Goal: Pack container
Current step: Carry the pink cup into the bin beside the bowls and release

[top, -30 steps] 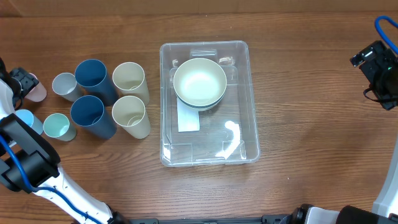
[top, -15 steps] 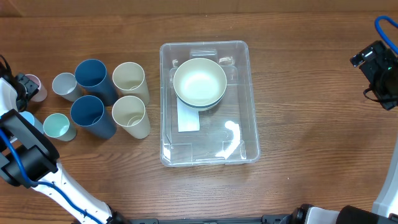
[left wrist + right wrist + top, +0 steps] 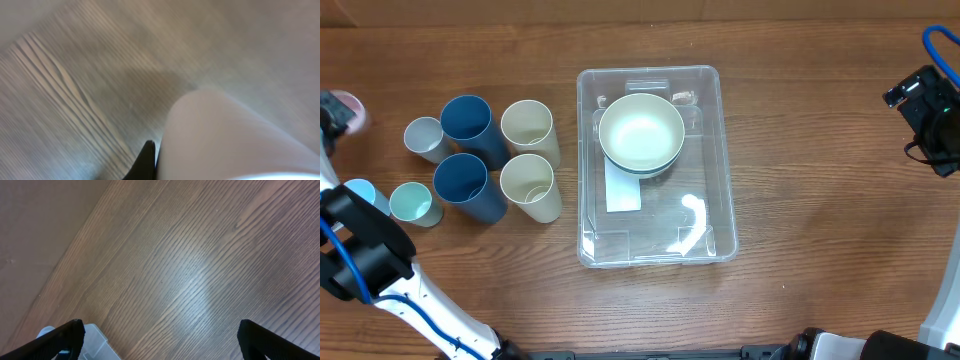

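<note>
Carrying a small pale pink plastic cup (image 3: 350, 106) pinched in it, the left gripper (image 3: 335, 108) has swung to the far left edge. At mid wooden surface (image 3: 820, 200) sits the large clear rectangular plastic container (image 3: 660, 225), holding a round cream bowl (image 3: 641, 132). The right gripper (image 3: 160, 329) hangs spread wide.

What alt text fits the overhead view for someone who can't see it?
A clear container sits mid-table holding a cream bowl. Blue, cream and grey cups stand to its left; at the far left edge, the left gripper holds a pink cup.
</note>
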`<state>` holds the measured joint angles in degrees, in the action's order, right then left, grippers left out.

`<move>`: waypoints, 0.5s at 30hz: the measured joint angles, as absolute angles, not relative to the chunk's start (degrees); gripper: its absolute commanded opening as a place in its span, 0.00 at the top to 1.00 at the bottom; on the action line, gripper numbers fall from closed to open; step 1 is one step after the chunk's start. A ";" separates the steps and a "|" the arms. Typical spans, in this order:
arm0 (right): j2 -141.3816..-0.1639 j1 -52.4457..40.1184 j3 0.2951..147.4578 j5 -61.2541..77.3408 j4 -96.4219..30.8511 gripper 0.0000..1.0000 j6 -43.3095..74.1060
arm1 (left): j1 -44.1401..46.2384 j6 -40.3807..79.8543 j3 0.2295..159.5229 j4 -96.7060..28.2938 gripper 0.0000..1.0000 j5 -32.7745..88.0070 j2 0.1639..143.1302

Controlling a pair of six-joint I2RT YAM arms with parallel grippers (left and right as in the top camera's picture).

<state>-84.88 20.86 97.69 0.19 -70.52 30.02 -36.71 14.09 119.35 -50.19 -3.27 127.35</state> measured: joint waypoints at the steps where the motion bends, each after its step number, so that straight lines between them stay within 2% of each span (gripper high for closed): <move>1: -84.88 20.86 97.69 0.19 -70.52 0.00 30.00 | -36.40 13.93 121.32 -51.03 0.96 -3.03 126.43; 6: -84.88 20.86 97.69 0.19 -70.52 0.00 30.02 | -28.75 13.06 130.74 -57.80 0.96 3.29 113.06; 11: -84.88 20.84 97.69 0.23 -70.54 0.00 30.02 | -5.78 8.75 132.90 -69.28 0.96 6.48 100.27; 13: -84.88 20.86 97.69 0.21 -70.52 0.00 30.02 | 5.17 7.35 133.03 -74.30 0.96 6.87 99.42; 15: -84.88 20.84 97.69 0.19 -70.52 0.00 30.02 | 12.32 6.63 132.64 -76.23 0.96 6.52 100.92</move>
<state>-84.88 20.84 97.69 0.19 -70.52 30.02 12.32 6.63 132.64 -76.23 6.52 100.92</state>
